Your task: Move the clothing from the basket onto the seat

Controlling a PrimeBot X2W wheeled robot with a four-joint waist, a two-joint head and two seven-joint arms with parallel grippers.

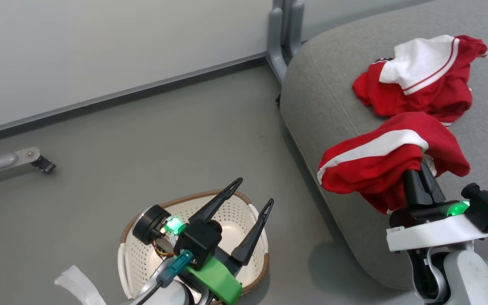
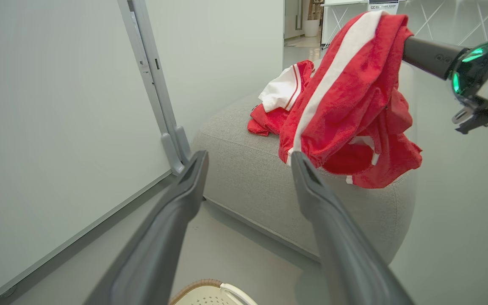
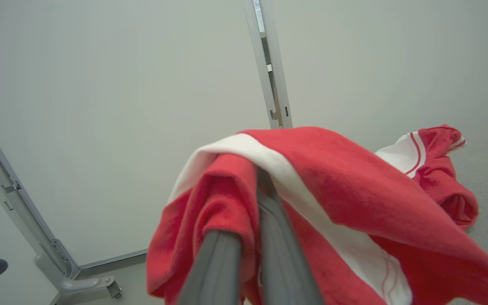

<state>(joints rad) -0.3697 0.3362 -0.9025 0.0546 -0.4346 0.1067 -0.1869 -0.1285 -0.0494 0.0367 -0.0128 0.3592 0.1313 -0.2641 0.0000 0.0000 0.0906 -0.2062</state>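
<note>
One red and white piece of clothing (image 1: 422, 80) lies crumpled on the grey seat (image 1: 324, 97). A second piece of clothing (image 1: 375, 165) hangs over the seat's near edge, with my right gripper (image 1: 422, 171) shut on it and its fingertips buried in the cloth. The right wrist view shows that cloth (image 3: 333, 182) draped over my fingers (image 3: 269, 220). My left gripper (image 1: 255, 190) stands open and holds nothing, above the cream basket (image 1: 142, 250) on the floor. The left wrist view looks past the open left gripper (image 2: 249, 157) at the hanging garment (image 2: 345, 106) and the seat (image 2: 244, 169).
A pale partition wall runs along the back, and its grey foot (image 1: 284, 38) stands against the seat's far corner. A grey metal leg with a caster (image 1: 15, 159) reaches in over the floor at left. Grey floor (image 1: 163, 135) lies between the basket and the seat.
</note>
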